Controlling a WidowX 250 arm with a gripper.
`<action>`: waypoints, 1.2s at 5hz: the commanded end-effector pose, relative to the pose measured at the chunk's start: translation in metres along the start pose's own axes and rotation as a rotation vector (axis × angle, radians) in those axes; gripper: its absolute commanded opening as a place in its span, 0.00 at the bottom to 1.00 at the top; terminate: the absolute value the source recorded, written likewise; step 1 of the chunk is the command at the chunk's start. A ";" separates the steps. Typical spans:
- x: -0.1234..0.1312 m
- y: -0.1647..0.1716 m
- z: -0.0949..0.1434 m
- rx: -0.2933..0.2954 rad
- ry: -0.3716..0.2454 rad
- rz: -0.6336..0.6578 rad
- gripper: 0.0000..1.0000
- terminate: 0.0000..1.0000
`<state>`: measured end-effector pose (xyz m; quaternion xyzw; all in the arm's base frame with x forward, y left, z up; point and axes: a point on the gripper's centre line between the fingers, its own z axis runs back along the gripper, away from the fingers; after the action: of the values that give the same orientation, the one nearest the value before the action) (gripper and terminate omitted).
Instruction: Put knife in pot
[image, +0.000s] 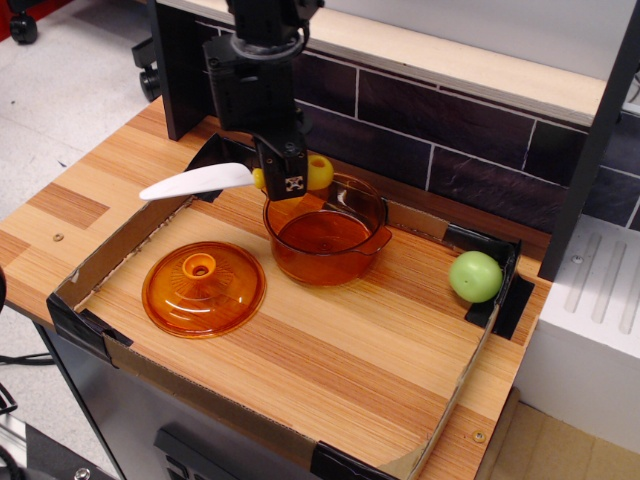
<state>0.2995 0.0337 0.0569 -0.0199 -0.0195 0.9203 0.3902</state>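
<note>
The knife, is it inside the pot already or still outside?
Outside. The gripper holds the knife level above the pot rim, blade pointing left past it.

On my feed, the wooden table (330, 370) (walled by a low cardboard border (110, 245)) carries the pot (325, 238) at centre, its orange lid (203, 288) just left, a green apple (475, 276) well right.

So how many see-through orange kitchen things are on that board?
2. The pot stands toward the back, just under the gripper holding the knife. Its lid lies flat to the pot's left, nearer the front. None seems hidden.
</note>
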 end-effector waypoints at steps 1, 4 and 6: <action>-0.025 -0.010 0.009 -0.038 0.023 0.000 0.00 0.00; -0.033 0.009 0.018 -0.040 0.046 -0.081 1.00 0.00; -0.033 0.015 0.032 -0.038 0.077 -0.093 1.00 0.00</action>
<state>0.3001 -0.0035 0.0762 -0.0363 -0.0131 0.8984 0.4375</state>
